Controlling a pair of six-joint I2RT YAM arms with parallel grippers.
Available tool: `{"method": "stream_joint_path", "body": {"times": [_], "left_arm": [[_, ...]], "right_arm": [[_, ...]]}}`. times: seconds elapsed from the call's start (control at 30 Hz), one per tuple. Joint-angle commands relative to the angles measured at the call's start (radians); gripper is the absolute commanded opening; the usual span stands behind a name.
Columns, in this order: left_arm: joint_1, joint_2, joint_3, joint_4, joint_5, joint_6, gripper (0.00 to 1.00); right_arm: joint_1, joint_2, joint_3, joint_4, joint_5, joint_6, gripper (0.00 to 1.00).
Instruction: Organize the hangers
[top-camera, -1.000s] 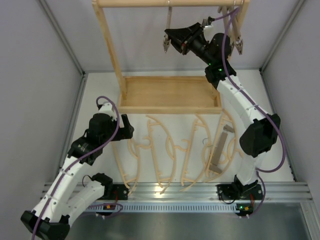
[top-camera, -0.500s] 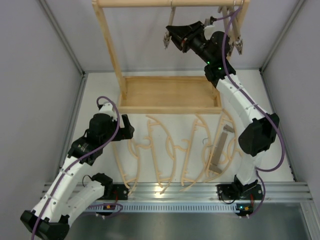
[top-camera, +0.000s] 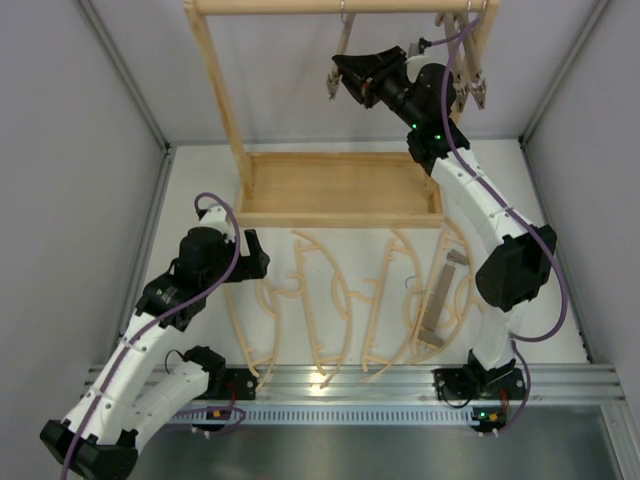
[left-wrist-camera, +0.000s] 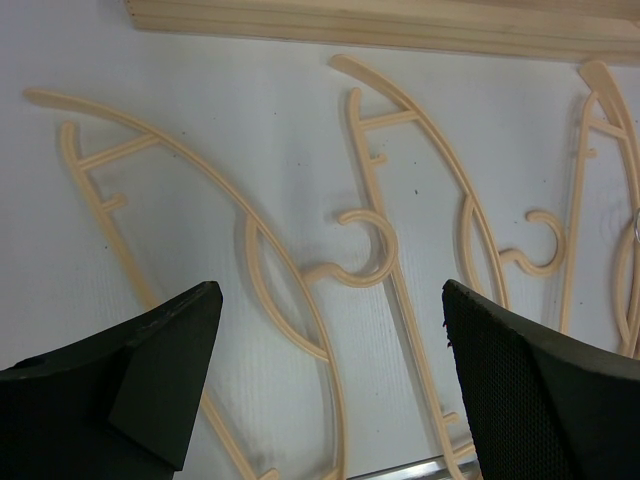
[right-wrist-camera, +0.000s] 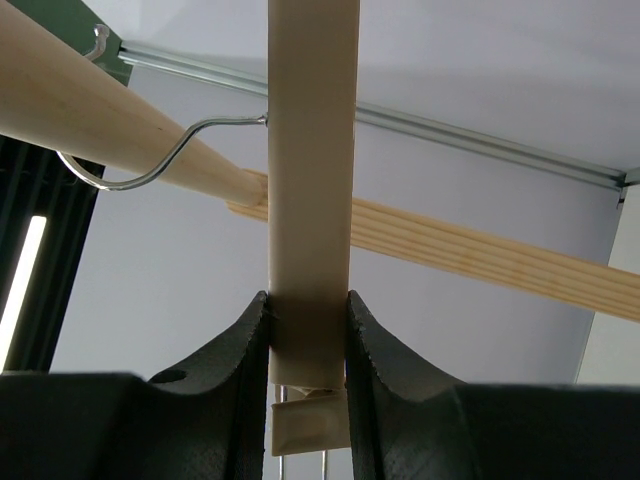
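My right gripper (top-camera: 340, 78) (right-wrist-camera: 308, 312) is raised to the rack's top rail (top-camera: 300, 6) and is shut on the lower end of a straight clamp-bar hanger (right-wrist-camera: 310, 180) (top-camera: 343, 42). That bar's metal hook (right-wrist-camera: 140, 172) curls round the round rail (right-wrist-camera: 120, 125). More clamp-bar hangers (top-camera: 472, 60) hang at the rail's right end. Several pale curved hangers (top-camera: 330, 300) (left-wrist-camera: 300, 290) lie side by side on the table, and one clamp bar (top-camera: 440, 295) lies across the rightmost one. My left gripper (top-camera: 252, 256) (left-wrist-camera: 330, 300) hovers open over the curved hangers, holding nothing.
The pale wooden rack's tray base (top-camera: 340, 190) stands at the back of the table, with its uprights (top-camera: 220, 90) rising at both ends. Grey walls close in both sides. A metal rail (top-camera: 350, 378) runs along the near edge by the arm bases.
My right gripper has shifted slightly sideways with the clamp bar. The left arm has not moved.
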Motion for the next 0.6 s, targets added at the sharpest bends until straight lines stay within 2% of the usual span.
{"method": "stream_joint_path", "body": {"times": [0.0, 0.13, 0.3, 0.57], "left_arm": [[-0.007, -0.011, -0.005, 0.044, -0.013, 0.0, 0.95], [-0.01, -0.01, -0.005, 0.044, -0.016, 0.0, 0.95], [-0.014, -0.01, -0.005, 0.044, -0.018, -0.002, 0.95], [-0.014, -0.005, -0.005, 0.044, -0.019, -0.002, 0.95]], "right_arm": [[0.014, -0.015, 0.031, 0.005, 0.013, -0.011, 0.11], [0.016, -0.032, 0.014, -0.006, 0.014, -0.036, 0.18], [0.021, -0.05, -0.006, -0.017, 0.008, -0.063, 0.34], [0.027, -0.096, -0.042, -0.058, -0.003, -0.131, 0.41]]}}
